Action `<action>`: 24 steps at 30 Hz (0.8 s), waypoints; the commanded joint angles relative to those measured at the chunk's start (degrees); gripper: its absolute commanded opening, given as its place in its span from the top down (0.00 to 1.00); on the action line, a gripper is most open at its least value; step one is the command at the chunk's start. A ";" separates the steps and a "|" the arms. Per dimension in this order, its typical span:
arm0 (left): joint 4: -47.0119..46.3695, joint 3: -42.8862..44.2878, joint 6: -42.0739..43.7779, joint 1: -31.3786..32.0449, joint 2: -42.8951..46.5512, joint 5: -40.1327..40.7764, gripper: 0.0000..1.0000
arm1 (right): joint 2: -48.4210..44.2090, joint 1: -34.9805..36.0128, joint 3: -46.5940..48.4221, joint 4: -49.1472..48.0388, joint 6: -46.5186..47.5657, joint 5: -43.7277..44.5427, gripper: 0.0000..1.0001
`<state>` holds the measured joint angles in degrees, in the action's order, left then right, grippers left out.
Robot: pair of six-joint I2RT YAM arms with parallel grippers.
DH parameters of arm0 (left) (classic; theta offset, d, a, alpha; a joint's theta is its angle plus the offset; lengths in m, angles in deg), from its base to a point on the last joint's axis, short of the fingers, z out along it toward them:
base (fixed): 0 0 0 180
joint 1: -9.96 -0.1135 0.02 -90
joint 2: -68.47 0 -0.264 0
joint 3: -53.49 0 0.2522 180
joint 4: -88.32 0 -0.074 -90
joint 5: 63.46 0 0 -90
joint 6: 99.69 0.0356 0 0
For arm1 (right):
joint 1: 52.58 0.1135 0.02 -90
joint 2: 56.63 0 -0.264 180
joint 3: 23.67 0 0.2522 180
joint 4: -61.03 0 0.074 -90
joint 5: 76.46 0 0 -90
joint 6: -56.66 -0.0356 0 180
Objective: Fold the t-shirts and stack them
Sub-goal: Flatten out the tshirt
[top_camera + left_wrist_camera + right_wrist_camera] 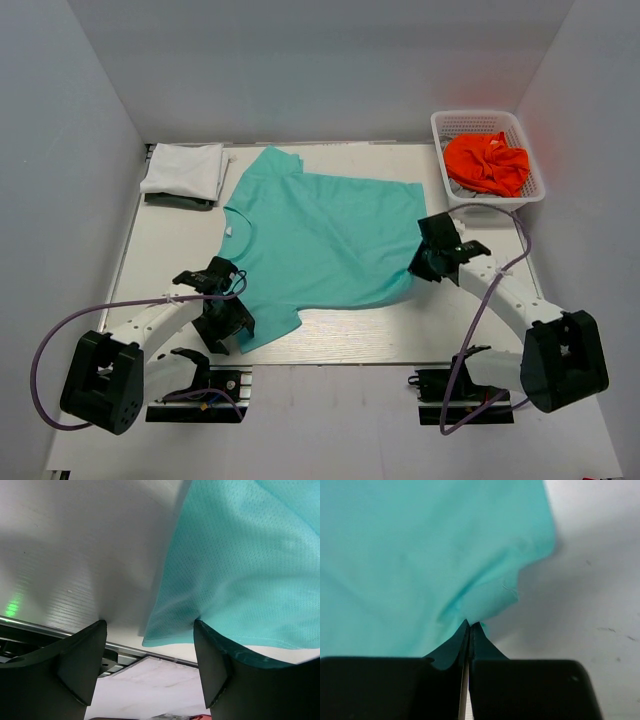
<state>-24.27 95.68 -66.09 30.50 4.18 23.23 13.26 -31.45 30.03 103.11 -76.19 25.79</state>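
The teal t-shirt (320, 235) lies spread on the table, collar to the left. My left gripper (228, 322) is open at the shirt's near-left sleeve (240, 565); the cloth edge hangs between its fingers (212, 665), apart from the pads. My right gripper (424, 262) is shut on the teal shirt's right hem (485, 600), pinching a raised fold. A folded white t-shirt (185, 168) lies on a dark one (178, 201) at the far left. The orange t-shirt (487, 162) lies crumpled in the basket.
The white mesh basket (525, 140) stands at the far right corner. The table's near edge with a metal rail (45, 627) runs just behind my left gripper. Grey walls enclose the table.
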 commanded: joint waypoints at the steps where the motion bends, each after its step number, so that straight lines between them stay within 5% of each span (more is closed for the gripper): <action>1: -8.03 -0.92 0.33 0.30 -0.57 1.55 0.21 | 3.12 2.68 8.55 -1.69 1.63 0.49 1.00; 18: -7.42 3.13 2.09 0.30 -3.82 3.93 0.18 | 36.61 19.02 38.80 1.12 8.65 5.94 0.99; 24: -8.56 3.83 2.09 0.30 -4.44 3.93 0.13 | 37.97 20.80 41.45 3.68 9.36 6.48 0.62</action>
<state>-28.10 98.93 -64.58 30.56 0.20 24.68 52.51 -10.41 70.55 104.84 -67.84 30.53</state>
